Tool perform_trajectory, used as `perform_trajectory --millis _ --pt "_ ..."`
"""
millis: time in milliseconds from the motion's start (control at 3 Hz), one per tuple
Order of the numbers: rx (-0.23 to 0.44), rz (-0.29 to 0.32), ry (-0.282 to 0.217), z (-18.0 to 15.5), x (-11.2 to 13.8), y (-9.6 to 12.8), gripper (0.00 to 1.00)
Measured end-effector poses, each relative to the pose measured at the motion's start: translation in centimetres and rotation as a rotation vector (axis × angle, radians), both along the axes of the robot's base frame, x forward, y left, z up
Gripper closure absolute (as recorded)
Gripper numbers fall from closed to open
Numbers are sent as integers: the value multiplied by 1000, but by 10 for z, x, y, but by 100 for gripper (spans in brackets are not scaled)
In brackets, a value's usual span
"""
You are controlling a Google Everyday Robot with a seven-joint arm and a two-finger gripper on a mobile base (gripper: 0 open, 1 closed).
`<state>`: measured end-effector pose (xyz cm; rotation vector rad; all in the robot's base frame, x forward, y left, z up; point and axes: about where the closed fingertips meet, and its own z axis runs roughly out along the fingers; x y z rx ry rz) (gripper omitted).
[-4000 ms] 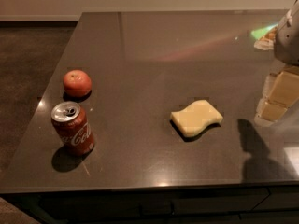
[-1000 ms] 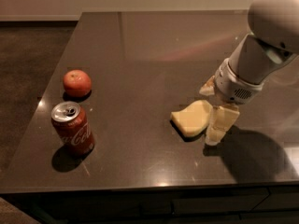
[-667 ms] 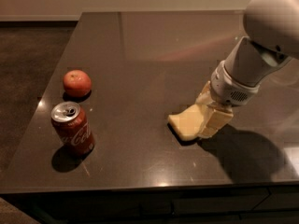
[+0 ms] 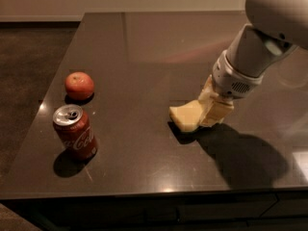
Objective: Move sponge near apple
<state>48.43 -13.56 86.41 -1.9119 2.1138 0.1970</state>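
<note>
- The gripper (image 4: 215, 106) is down low on the table (image 4: 144, 47), on the right side. It hangs at the end of the big white arm (image 4: 257, 47).
- I think it is that low because the sponge is flat. A flat thing can only be caught close to the table top.
- The sponge (image 4: 184, 117) lies near the middle of the table, a bit toward the front edge.
- The gripper sits on the right part of the sponge and hides it. Only the left part pokes out, and it points toward the apple.
- The gripper and the sponge are the same pale yellow, so it is hard to see where 1 ends and the other starts. The gripper is nearly shut and is closing on the sponge.
- A dark shadow lies under the left end of the sponge. It may be tipped up a little, but I am not sure.
- The apple (image 4: 79, 84) sits at the left side, well apart from the sponge.
- 1 red can (image 4: 74, 133) stands just in front of the apple.
- Nothing stands between the sponge and the apple, so I think the sponge can go straight left.
- The job is not done yet.
- The apple is round and could roll if bumped, so the sponge should stop beside it.
</note>
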Motion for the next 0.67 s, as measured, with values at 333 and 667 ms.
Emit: perform_trajectory --millis 333,667 --pt "16 -12 -36 17 15 17 100" --pt "34 -9 -65 25 29 41 100"
